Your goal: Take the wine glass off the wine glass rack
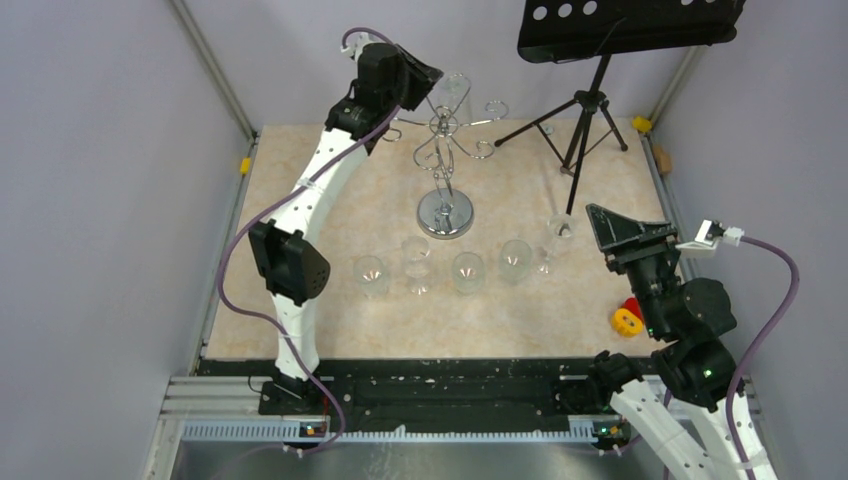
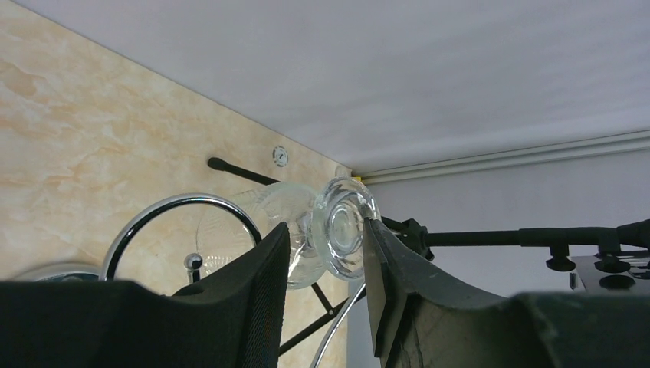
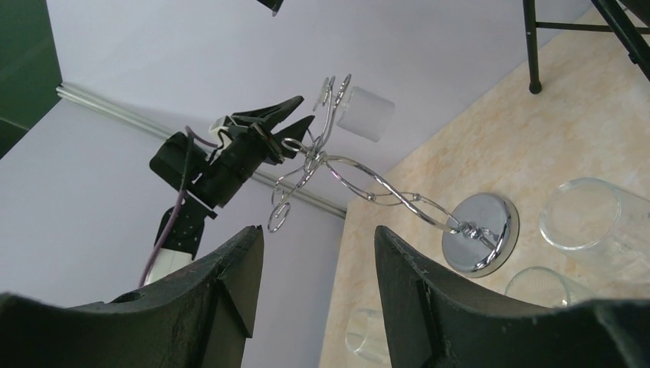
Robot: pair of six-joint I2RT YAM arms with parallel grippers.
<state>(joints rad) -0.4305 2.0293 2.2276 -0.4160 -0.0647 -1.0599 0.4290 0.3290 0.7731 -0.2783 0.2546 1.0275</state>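
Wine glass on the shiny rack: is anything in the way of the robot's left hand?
No. The wine glass sits just ahead of the left gripper's fingertips, nothing visible between them. It hangs on the wine glass rack.

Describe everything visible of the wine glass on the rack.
The wine glass is clear glass, hanging upside down from a curled arm atop the chrome wine glass rack, toward the table's far edge. Its round foot sits just beyond the fingertips of the left tool.
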